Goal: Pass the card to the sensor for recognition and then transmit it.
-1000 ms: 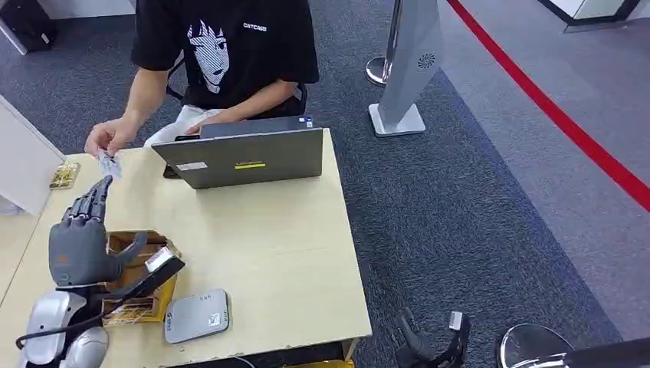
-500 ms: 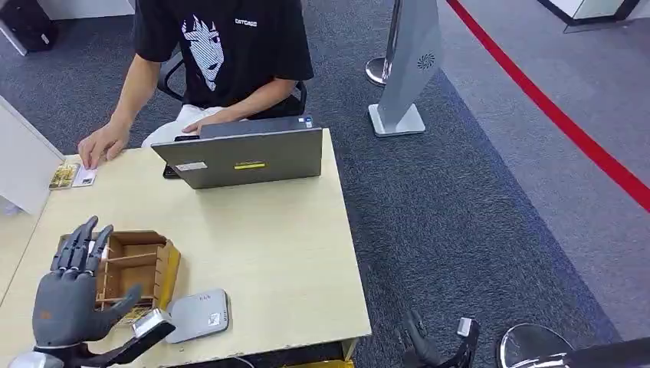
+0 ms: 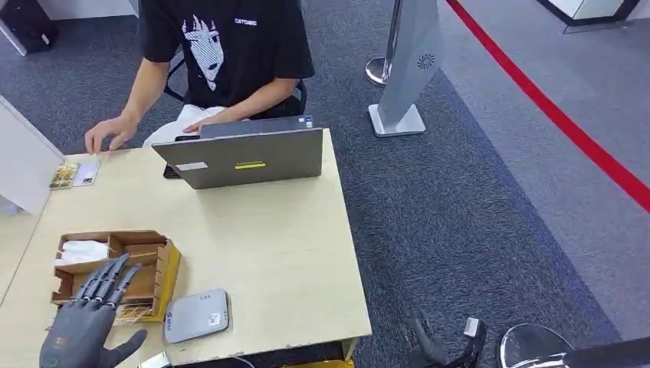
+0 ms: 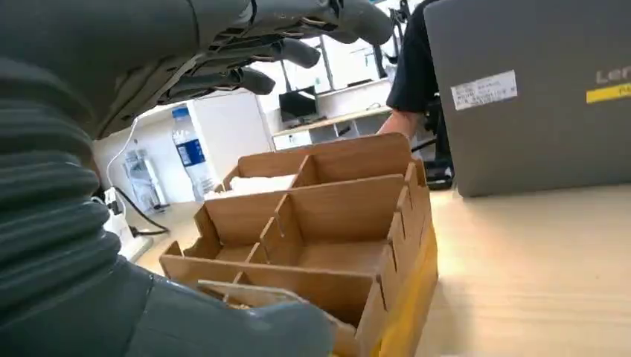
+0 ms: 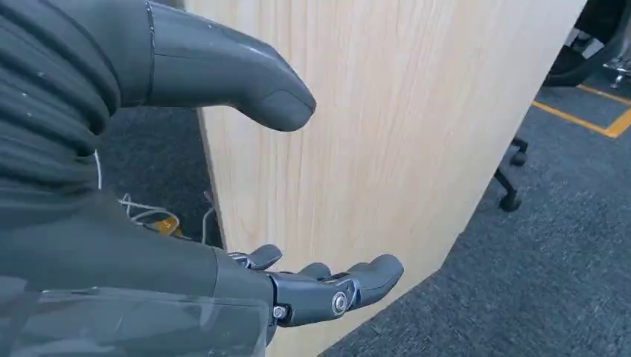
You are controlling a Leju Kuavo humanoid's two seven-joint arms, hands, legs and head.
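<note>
Now:
- Drawing the left hand back low over the near-left corner of the bench, fingers spread and holding nothing. A second ago it was stretching up toward the person's hand, which was then holding the card at the far edge.
- Leaving the card flat on the far-left corner of the bench, just beside a yellowish card and near that person's hand, well apart from the left hand.
- Reading this as the handover being over and the task nearing its end, with the sensor sitting untouched at the near edge, just beside the cardboard organiser.
- Hanging the right hand down beside the bench's wooden side, fingers loosely apart, gripping nothing.
- Losing the left wrist and arm below the head view's lower edge.
- Failing to make out any print on the card — too small — or any sign on the sensor of a reading having been taken.
- Guessing only at the white stuff in the organiser's far compartment, and seeing the person's other hand only partly behind the laptop.
</note>
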